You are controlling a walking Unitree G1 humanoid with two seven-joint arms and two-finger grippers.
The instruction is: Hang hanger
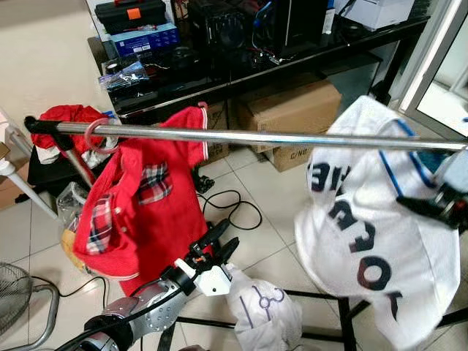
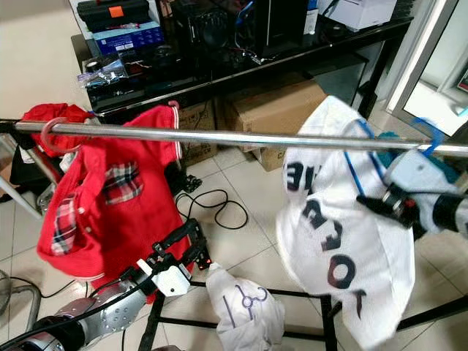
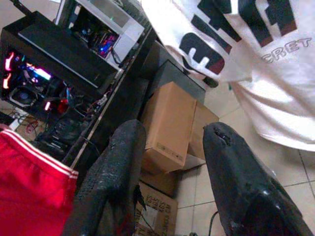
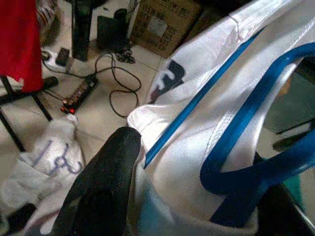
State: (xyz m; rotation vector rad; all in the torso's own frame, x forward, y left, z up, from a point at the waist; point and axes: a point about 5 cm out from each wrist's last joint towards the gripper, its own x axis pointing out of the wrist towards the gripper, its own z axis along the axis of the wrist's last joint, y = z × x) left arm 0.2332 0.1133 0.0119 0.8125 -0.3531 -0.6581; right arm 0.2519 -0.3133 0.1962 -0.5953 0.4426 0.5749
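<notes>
A chrome rail [image 1: 278, 137] runs across the scene. At its left end a red shirt [image 1: 150, 212] hangs from a pink hanger hook [image 1: 93, 137]. On the right, a white shirt with black letters [image 2: 344, 241] is on a blue hanger [image 4: 256, 167], and my right gripper [image 2: 380, 202] is shut on that hanger at the collar. The blue hook [image 2: 431, 139] is at the rail; whether it rests on the rail I cannot tell. My left gripper [image 1: 219, 242] is low in front of the red shirt, open, with nothing between its fingers [image 3: 118, 167].
The rack's black base bars [image 1: 314, 295] cross the tiled floor, with a white cloth bundle [image 1: 263, 311] on them. Behind stand cardboard boxes [image 1: 292, 110] and a black desk [image 1: 241, 77] with computers. Cables [image 1: 230, 205] lie on the floor; a fan [image 1: 14, 300] is at lower left.
</notes>
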